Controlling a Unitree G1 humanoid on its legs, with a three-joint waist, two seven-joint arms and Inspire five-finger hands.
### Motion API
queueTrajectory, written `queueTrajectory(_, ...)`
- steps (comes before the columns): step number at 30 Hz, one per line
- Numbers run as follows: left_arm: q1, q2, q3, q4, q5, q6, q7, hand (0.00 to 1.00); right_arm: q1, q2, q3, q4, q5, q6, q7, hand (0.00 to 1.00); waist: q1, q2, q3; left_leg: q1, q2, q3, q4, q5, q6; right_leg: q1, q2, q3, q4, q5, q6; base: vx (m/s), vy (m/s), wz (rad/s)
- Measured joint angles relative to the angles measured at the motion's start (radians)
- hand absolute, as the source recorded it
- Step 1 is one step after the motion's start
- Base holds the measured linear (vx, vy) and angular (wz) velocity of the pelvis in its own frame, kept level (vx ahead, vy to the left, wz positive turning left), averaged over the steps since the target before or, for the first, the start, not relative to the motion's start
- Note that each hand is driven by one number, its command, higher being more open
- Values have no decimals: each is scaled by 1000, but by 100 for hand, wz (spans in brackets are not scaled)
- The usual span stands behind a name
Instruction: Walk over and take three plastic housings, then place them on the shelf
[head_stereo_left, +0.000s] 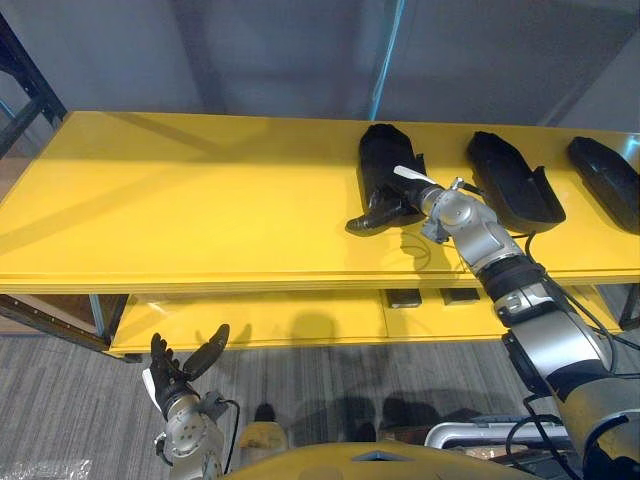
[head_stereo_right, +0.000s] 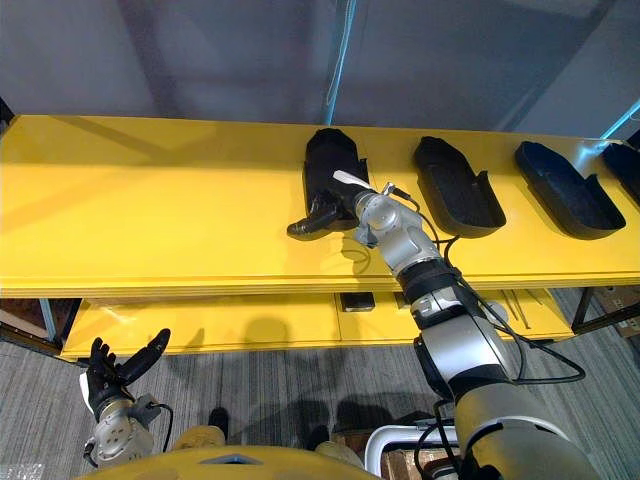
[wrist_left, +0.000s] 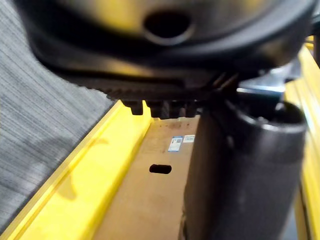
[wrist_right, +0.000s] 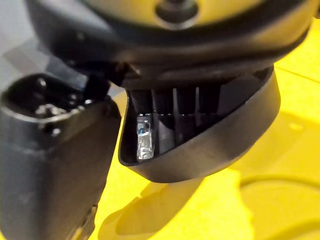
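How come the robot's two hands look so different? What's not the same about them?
The right hand is up on the yellow shelf; the left hand hangs low in front of it, above the grey floor. The right hand is at the near end of a black housing; the left hand touches nothing and is spread open. Both are dark hands on silver-grey arms.

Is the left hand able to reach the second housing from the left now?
Probably not: the left hand hangs open below the shelf, and the arm of the right hand crosses in front of the second housing.
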Motion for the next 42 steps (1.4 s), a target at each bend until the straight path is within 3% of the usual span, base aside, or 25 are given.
queueTrajectory(13,-1,0,-2,0,2,2,4,100,18,-21,64,-50,-118,-106,10,100,0,-6,-3,0,6,2,-1,1,-1,-3,5,7,1,-1,-1,0,0,0)
queueTrajectory(20,-4,2,-2,0,3,17,3,100,18,-44,79,-86,-120,-105,7,100,-2,-17,-4,0,7,7,-2,1,-1,-6,7,12,0,0,-1,0,0,0)
queueTrajectory(28,-4,4,10,0,3,18,0,100,3,-144,74,-136,-112,-104,17,100,-4,-31,-8,0,6,14,-3,1,-1,-12,7,21,0,2,1,0,0,-2)
queueTrajectory(37,-8,2,9,0,0,18,-18,100,-55,-165,-10,-149,167,-75,-157,100,-27,-31,-8,15,8,18,-3,1,-1,1,9,22,0,3,1,-1,0,0)
queueTrajectory(42,-7,3,11,0,-16,18,-34,100,-61,-167,-115,-234,422,-60,-205,100,-31,-31,-9,16,9,17,-2,0,-2,2,9,22,-1,3,1,0,0,0)
